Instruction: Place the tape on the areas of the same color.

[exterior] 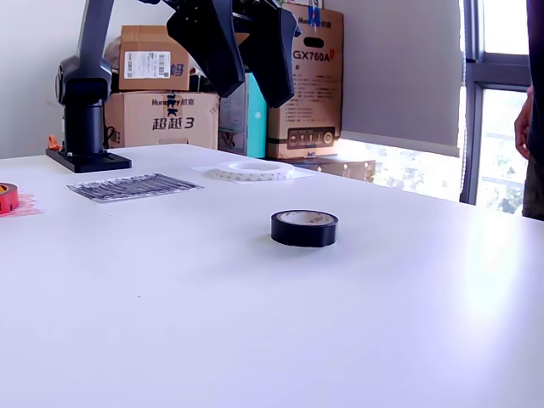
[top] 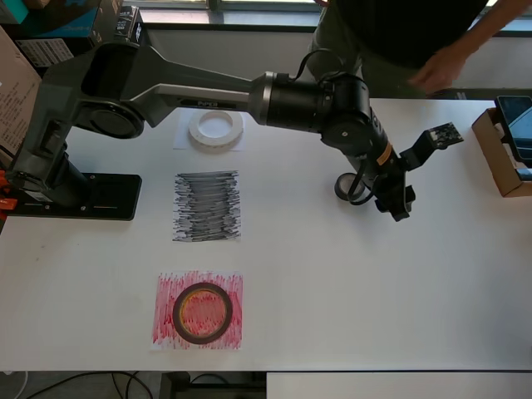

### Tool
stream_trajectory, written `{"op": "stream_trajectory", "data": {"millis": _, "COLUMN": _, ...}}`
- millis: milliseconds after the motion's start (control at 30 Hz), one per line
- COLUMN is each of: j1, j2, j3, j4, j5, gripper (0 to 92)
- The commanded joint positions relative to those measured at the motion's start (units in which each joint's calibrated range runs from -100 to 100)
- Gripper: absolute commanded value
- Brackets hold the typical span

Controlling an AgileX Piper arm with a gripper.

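Note:
A white tape ring (top: 215,129) (exterior: 253,171) lies on the white sheet (top: 184,137) at the back. On the red scribbled sheet (top: 229,287) (exterior: 24,204) lies the dark red-brown ring (top: 202,313) (exterior: 7,197). Nothing rests on the black scribbled sheet (top: 207,206) (exterior: 134,186). The small black roll (top: 345,187) (exterior: 304,228) lies flat on the bare table, right of the sheets in the overhead view. My gripper (top: 393,202) (exterior: 255,89) hangs open above the table, close to the roll, with nothing between its fingers.
The arm's base (top: 75,195) (exterior: 85,157) stands at the table's left in the overhead view. A person (top: 416,33) stands at the far side. A cardboard box (top: 499,158) sits at the right edge. Stacked cartons (exterior: 170,93) stand beyond the table.

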Motion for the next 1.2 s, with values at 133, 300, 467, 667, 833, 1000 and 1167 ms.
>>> {"op": "stream_trajectory", "data": {"millis": 133, "j1": 7.7, "j2": -9.9, "j3": 9.5, "j4": 20.6, "j5": 0.3, "gripper": 59.7}}
{"op": "stream_trajectory", "data": {"millis": 300, "j1": 9.8, "j2": -13.5, "j3": 23.9, "j4": 14.8, "j5": 0.3, "gripper": 59.7}}
{"op": "stream_trajectory", "data": {"millis": 467, "j1": 7.8, "j2": -13.7, "j3": 30.8, "j4": 9.2, "j5": -0.1, "gripper": 59.7}}
{"op": "stream_trajectory", "data": {"millis": 667, "j1": 4.6, "j2": -12.7, "j3": 31.4, "j4": 6.6, "j5": -0.5, "gripper": 59.7}}
{"op": "stream_trajectory", "data": {"millis": 833, "j1": 4.9, "j2": -9.4, "j3": 29.0, "j4": 6.0, "j5": -0.5, "gripper": 59.7}}
{"op": "stream_trajectory", "data": {"millis": 1000, "j1": 5.3, "j2": -7.3, "j3": 21.2, "j4": 6.0, "j5": 0.1, "gripper": 59.7}}
{"op": "stream_trajectory", "data": {"millis": 1167, "j1": 5.7, "j2": -6.8, "j3": 13.7, "j4": 6.1, "j5": 0.0, "gripper": 59.7}}
